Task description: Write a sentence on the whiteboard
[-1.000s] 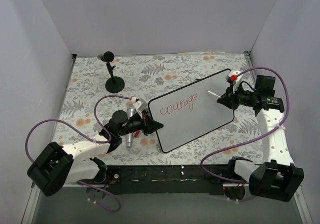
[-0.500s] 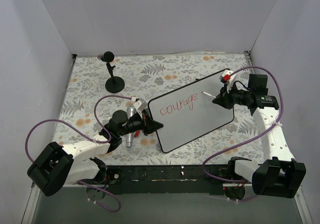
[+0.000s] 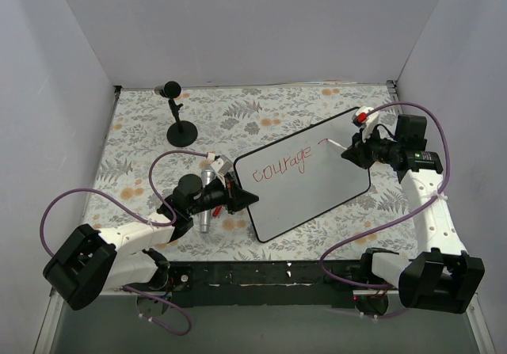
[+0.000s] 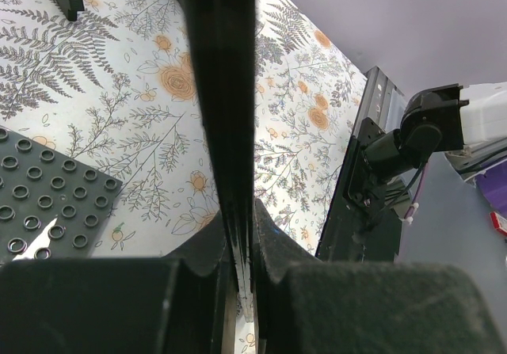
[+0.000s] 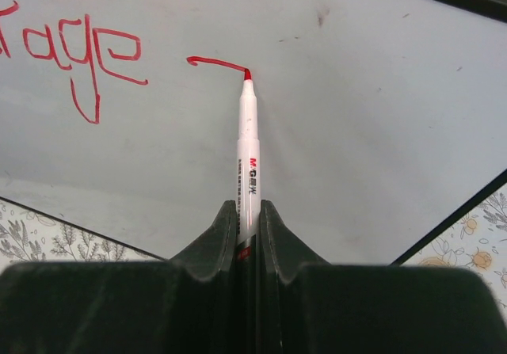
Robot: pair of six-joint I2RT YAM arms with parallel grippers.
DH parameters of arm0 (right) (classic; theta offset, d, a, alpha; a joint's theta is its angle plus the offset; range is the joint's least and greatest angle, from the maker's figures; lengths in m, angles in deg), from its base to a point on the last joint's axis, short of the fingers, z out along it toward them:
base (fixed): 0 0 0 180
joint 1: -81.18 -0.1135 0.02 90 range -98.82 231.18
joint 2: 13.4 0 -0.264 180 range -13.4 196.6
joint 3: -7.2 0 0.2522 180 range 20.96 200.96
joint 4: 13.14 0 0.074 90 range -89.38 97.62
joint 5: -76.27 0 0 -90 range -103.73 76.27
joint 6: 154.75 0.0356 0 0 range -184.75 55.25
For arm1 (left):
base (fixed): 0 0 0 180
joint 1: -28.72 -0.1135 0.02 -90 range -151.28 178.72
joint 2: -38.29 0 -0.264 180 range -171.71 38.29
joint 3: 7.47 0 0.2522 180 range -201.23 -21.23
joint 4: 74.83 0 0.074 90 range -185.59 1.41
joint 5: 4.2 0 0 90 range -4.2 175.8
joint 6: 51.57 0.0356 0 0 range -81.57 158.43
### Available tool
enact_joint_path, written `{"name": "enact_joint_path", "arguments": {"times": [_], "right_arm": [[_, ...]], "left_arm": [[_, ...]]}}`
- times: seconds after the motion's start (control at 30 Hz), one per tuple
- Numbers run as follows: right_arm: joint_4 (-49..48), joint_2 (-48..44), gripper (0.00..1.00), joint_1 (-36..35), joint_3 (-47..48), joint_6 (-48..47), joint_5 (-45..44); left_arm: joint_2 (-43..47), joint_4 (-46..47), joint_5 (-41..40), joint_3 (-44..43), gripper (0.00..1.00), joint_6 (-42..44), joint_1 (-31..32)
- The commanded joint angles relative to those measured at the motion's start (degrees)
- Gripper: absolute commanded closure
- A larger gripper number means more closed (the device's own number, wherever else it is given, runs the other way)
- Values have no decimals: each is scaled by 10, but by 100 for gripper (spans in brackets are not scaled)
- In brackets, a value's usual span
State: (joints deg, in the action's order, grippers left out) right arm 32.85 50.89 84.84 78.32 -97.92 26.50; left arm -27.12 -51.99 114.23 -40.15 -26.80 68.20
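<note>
So that the board (image 3: 317,192) cannot slide under the pen's push, my left gripper (image 4: 242,239) is pressed together on its thin black edge about midway along the left side. That pins the board where it sits slantwise on the floral cloth (image 3: 150,132). My right gripper (image 5: 248,215) pinches the pen (image 5: 248,144) far back on its barrel, so the nib reaches well clear of my fingers and the writing is not hidden. The nib touches the board just right of the word (image 3: 283,165) "courage", at the end of a short hooked red stroke (image 5: 215,61). I judge this to be the start of the next letter.

The board is glossy, white and hard, with rounded corners, and the ink lies on it thin and even. The pen is a slim white plastic cylinder tapering to a red point. Near the board's edge on my left side lies a plate (image 4: 36,211), dark, matte and covered in round studs.
</note>
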Motion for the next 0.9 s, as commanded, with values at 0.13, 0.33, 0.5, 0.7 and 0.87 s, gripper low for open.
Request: {"name": "enact_joint_path", "arguments": {"times": [0.13, 0.33, 0.5, 0.7, 0.87], "right_arm": [[9, -14, 99, 9, 5, -36, 47], [17, -4, 99, 8, 27, -49, 79], [-8, 7, 99, 7, 35, -20, 62], [-5, 10, 99, 7, 24, -23, 48], [14, -2, 99, 6, 4, -46, 46]], "left_arm": [[-4, -15, 12, -14, 100, 51, 2], [-7, -14, 12, -15, 100, 50, 2], [-10, -13, 14, -15, 100, 49, 2], [-12, -12, 15, -16, 100, 49, 2], [-16, -12, 15, -18, 100, 49, 2]]}}
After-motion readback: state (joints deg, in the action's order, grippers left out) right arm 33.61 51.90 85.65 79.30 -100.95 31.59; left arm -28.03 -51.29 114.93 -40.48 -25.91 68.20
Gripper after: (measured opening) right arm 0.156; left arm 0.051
